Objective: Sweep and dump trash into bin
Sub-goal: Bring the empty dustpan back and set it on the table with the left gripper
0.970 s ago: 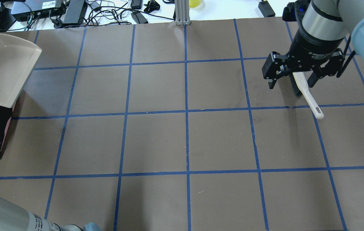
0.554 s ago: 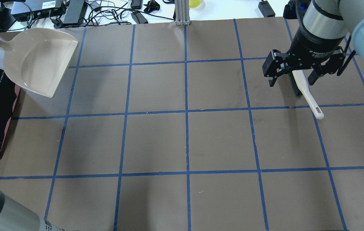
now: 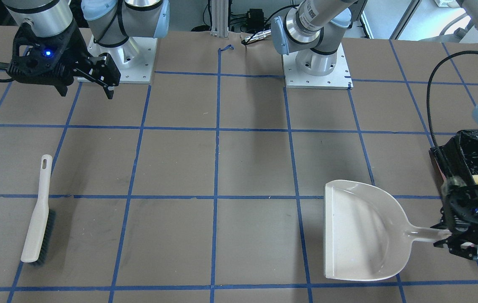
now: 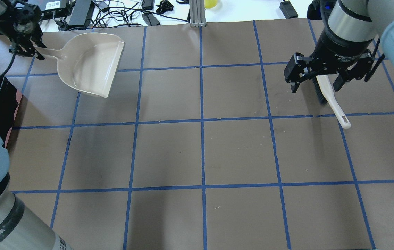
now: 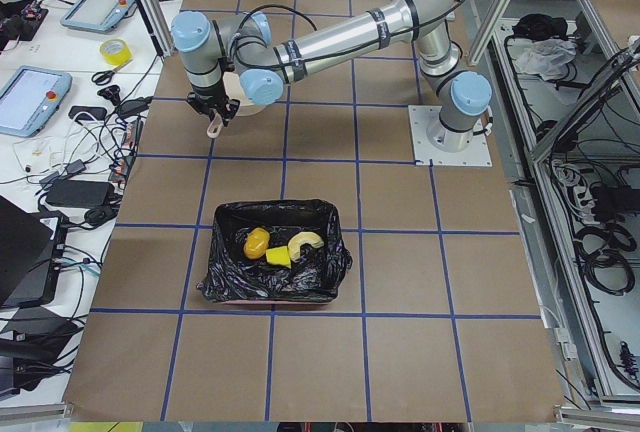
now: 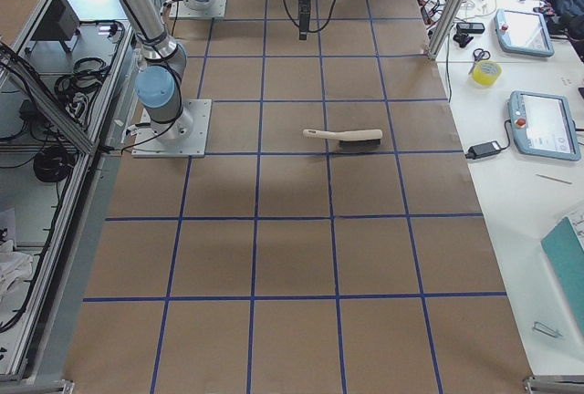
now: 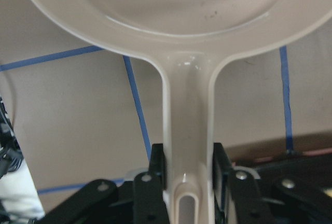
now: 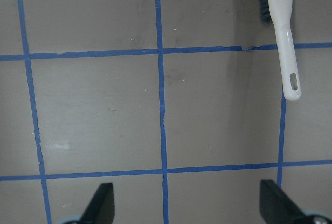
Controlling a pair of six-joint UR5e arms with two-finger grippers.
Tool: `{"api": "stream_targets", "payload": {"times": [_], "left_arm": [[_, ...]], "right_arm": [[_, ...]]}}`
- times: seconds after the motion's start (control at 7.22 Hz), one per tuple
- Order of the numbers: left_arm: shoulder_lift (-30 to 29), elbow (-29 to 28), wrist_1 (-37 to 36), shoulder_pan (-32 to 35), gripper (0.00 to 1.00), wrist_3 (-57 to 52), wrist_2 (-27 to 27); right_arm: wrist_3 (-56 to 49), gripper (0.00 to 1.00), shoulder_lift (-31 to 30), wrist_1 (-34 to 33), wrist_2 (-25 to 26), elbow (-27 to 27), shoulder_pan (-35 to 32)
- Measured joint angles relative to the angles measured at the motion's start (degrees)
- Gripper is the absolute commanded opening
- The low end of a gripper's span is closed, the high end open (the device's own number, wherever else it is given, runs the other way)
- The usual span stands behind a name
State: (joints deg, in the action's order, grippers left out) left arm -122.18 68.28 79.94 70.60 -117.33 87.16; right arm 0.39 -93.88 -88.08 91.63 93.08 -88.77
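Looking at my left tool (image 7: 189, 167), I see it pinching the handle of the beige dustpan (image 4: 91, 64), which is empty and sits near the bin (image 5: 225, 272), not over it. All three bits of trash lie in the bin's black bag: the yellow-orange lump (image 5: 257, 243), the pale crescent (image 5: 305, 241) and the yellow sponge (image 5: 282, 258). My right tool (image 4: 316, 86) hangs spread wide above the brush (image 3: 36, 223), which lies on the bench (image 4: 169, 152).

A brown surface (image 4: 169, 152) is marked into squares by blue tape (image 4: 202, 156). In the front-facing view, a white brush (image 3: 38, 210) lies at lower left, dark bristles on its right side. A beige dustpan (image 3: 356, 231) shows at lower right, open edge toward the left. In the left-side view, a yellow tape roll (image 5: 117, 52), scissors (image 5: 104, 76), a tablet (image 5: 34, 99) and cables (image 5: 70, 167) fill the left edge.
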Motion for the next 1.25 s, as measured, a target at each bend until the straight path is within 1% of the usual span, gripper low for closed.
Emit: {"api": "stream_targets", "payload": {"times": [0.28, 0.69, 0.97, 1.25], "left_arm": [[-2.1, 1.2, -1.9, 2.7, 0.00, 4.1, 0.6], [-4.4, 3.4, -5.7, 3.8, 0.00, 8.1, 1.3], [-5.1, 4.2, -6.6, 5.5, 0.00, 10.4, 2.1], [-5.1, 4.4, -6.8, 7.7, 0.00, 13.0, 4.0]], "right_arm": [[0.2, 1.00, 0.0, 0.1, 0.0, 0.0, 0.0], [0.4, 1.00, 0.1, -0.1, 0.0, 0.0, 0.0], [0.5, 1.00, 0.0, -0.1, 0.0, 0.0, -0.1], [0.5, 1.00, 0.0, -0.1, 0.0, 0.0, -0.1]]}}
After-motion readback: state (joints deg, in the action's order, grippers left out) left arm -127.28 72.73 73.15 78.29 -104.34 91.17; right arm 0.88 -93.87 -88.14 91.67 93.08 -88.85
